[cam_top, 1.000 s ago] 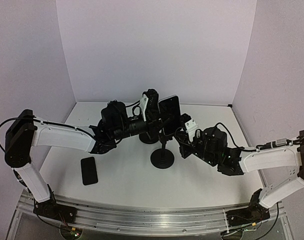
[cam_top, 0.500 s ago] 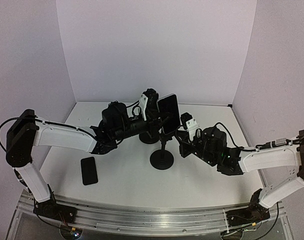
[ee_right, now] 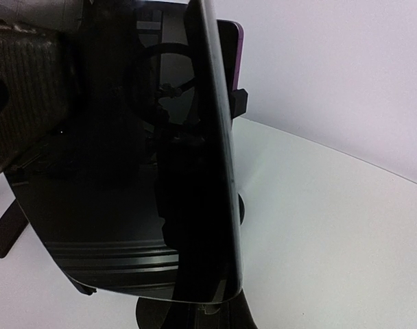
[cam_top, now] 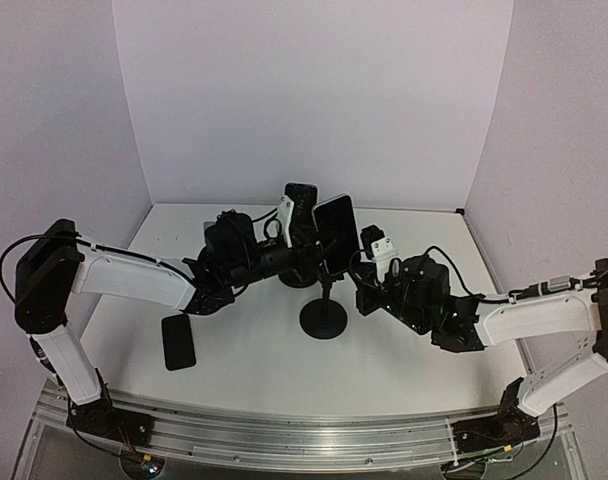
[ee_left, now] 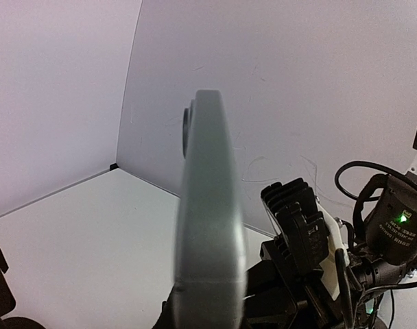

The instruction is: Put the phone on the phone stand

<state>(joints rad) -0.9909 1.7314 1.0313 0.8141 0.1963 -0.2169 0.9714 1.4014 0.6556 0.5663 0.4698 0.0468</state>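
Shows a dark phone [cam_top: 334,232] raised upright above the black phone stand [cam_top: 323,320] in the middle of the white tabletop [cam_top: 254,375], pinched by the left fingers [cam_top: 312,250]. Seen edge-on from the left wrist. Beside the stand's stem, right fingers [cam_top: 357,278] pressed together; cannot tell whether on the stem. Since a second ago: phone nudged slightly left, right fingers closed up. At left, second phone [cam_top: 178,341] lying flat.
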